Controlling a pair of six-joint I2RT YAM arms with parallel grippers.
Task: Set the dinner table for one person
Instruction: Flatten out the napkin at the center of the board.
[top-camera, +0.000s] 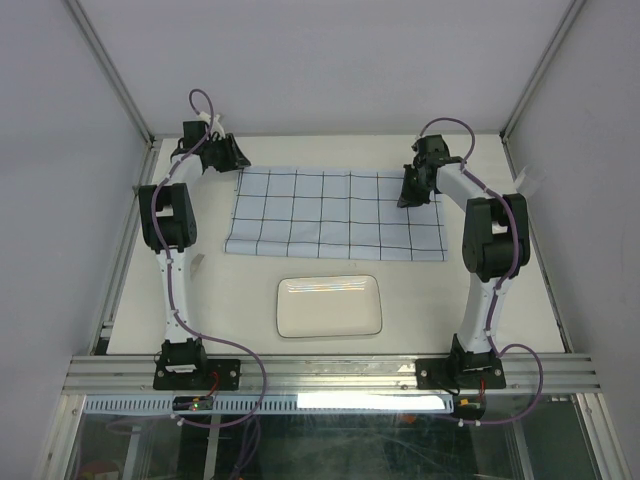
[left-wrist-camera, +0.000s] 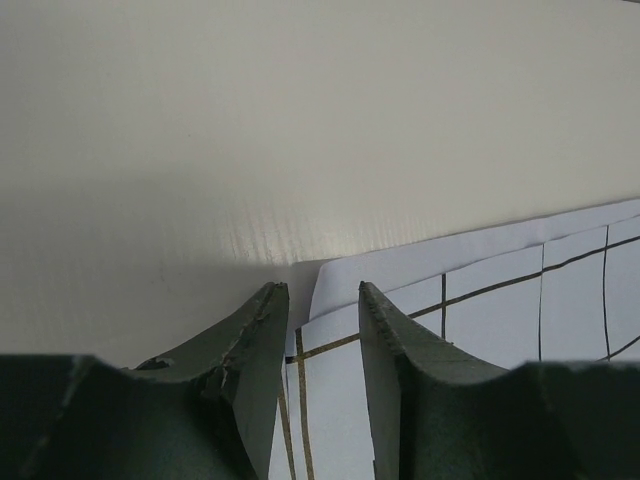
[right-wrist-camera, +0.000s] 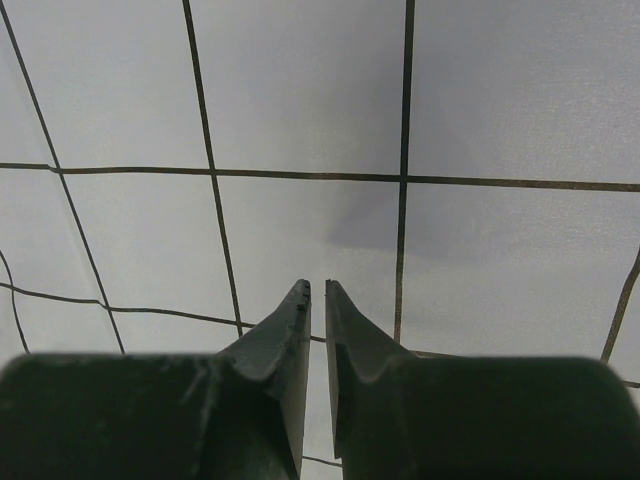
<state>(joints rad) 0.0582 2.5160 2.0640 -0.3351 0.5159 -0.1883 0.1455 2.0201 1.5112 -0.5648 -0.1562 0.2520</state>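
Left claw (left-wrist-camera: 321, 290), jaws parted and empty, hangs over the checked cloth (left-wrist-camera: 480, 300) corner, bare dinner table (left-wrist-camera: 300, 130) spreading toward its twelve o'clock; right claw (right-wrist-camera: 317, 286) pinched nearly closed, empty.

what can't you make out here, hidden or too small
- Top view: small pale object on the dinner table, too small to identify.
- Right wrist: whether the right tool touches the cloth; the tool itself hides the contact.
- Left wrist: most of the cloth, cut off by the frame edge and the left tool.

Overhead and close left-wrist views share the dinner table (top-camera: 228, 298).
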